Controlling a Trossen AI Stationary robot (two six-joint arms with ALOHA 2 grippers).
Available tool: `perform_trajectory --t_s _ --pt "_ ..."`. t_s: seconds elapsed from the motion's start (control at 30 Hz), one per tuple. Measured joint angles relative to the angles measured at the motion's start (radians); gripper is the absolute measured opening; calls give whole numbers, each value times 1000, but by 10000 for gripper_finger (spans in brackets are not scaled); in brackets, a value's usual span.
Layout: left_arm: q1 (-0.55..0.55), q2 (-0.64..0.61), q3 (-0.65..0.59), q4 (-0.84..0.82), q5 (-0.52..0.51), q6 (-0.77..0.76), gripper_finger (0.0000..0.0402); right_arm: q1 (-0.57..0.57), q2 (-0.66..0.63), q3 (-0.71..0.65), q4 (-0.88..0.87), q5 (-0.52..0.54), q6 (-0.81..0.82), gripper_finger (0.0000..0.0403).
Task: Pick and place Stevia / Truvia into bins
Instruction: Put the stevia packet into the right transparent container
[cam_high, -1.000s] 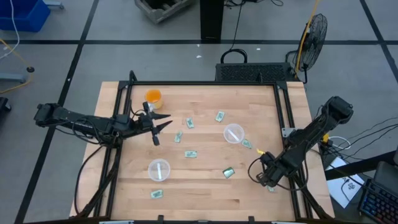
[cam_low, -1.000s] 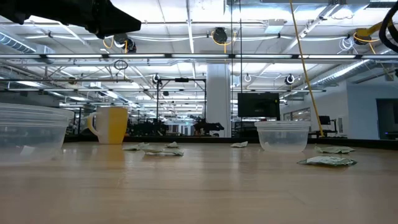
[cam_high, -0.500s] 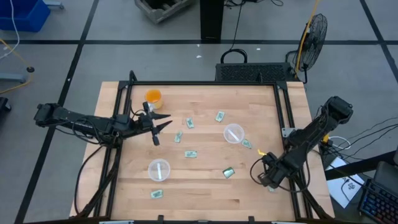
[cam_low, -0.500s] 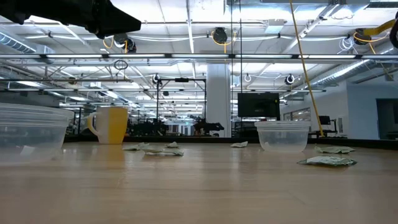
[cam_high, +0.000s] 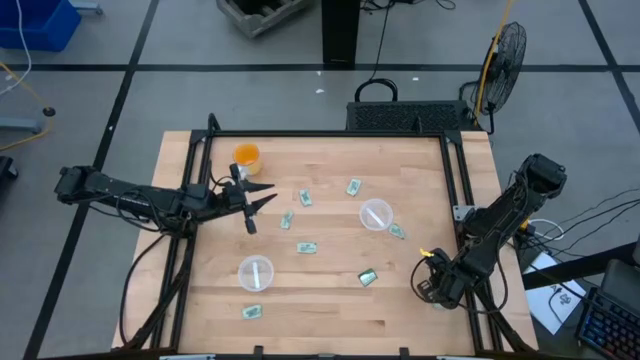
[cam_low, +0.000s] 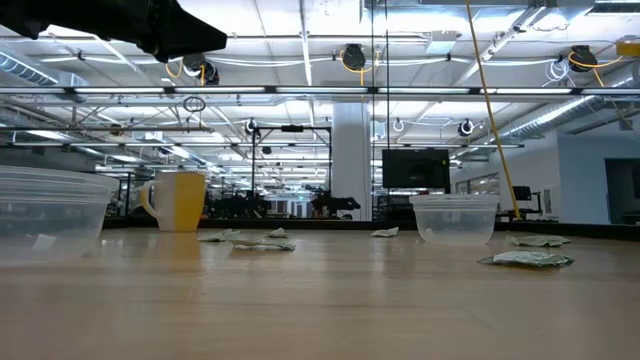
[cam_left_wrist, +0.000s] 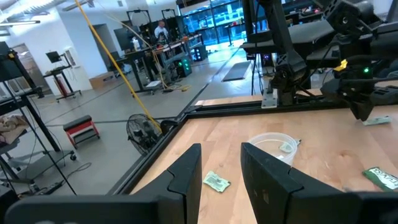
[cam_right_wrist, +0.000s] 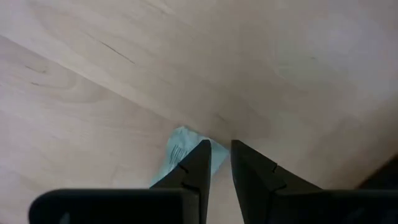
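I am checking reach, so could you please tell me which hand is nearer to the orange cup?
Left. The left hand hovers just beside the orange cup at the table's far left, while the right hand is down at the near right edge, across the table.

So the only thing that moved over that last second was the right arm. Its gripper (cam_high: 434, 293) slid a bit further toward the right edge of the counter (cam_high: 330, 300) and slightly toward the near edge, ending up right over the packet (cam_right_wrist: 177, 152) lying by the corner frame. In the low view, the bit of yellow cable and dark arm that poked in at the top right corner pulled almost completely out of the picture. The fingers (cam_right_wrist: 198, 163) kept the same narrow gap, with the packet's corner showing just between them.
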Motion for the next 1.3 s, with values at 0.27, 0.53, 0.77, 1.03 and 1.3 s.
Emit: perform_trajectory --t_s 0.27,0.53,0.77,1.03,1.3 --pt "0 0 0 0 0 1 118 7 -3 -23 33 16 1 55" --pt "0 0 0 0 0 3 118 7 -2 -24 36 18 -6 50" --pt "0 0 0 0 0 3 118 8 -1 -25 26 18 -6 6" --pt "0 0 0 0 0 2 118 8 -1 -26 25 22 -4 1" --pt "0 0 0 0 0 0 118 0 -22 -28 20 159 -64 0"
